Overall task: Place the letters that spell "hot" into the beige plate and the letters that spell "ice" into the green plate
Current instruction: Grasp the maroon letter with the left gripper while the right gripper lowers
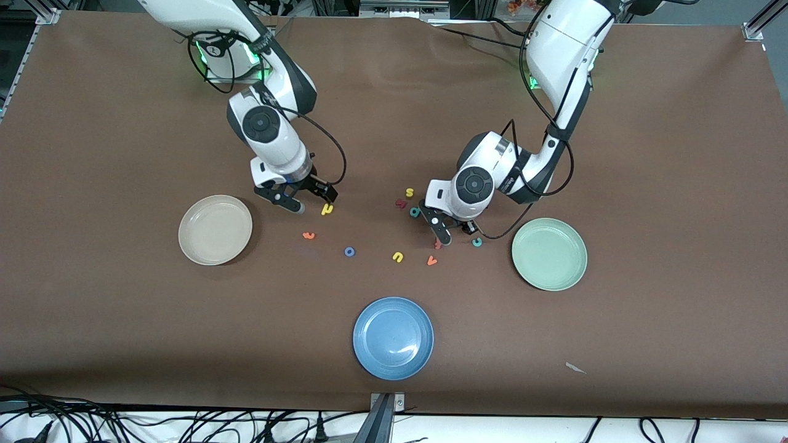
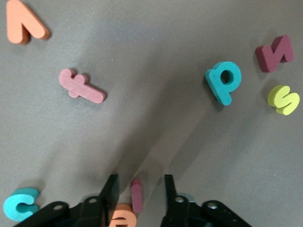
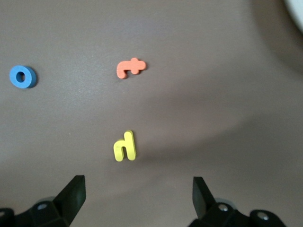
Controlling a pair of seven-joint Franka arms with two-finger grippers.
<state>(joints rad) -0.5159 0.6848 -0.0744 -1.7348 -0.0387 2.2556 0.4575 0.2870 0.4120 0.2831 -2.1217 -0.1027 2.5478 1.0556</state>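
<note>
Left gripper (image 1: 457,234) sits low among the letters near the green plate (image 1: 549,253). I see its jaws apart around the dark red i (image 2: 136,196), with a sliver of room on each side. The orange e (image 2: 123,217) crowds that same gap, just beside the i. The teal c (image 2: 20,204) lies outside one finger, clear of it. Teal p (image 2: 223,82) and yellow s (image 2: 283,99) are well apart, no hindrance.

Right gripper (image 1: 315,203) hovers near the yellow h (image 3: 125,146), jaws wide, with bare table on both sides of the letter. Orange t (image 3: 131,67) and blue o (image 3: 22,76) are well clear. I see open table from the h to the beige plate (image 1: 215,229). The blue plate (image 1: 393,337) lies nearer the front camera, out of both lanes.
</note>
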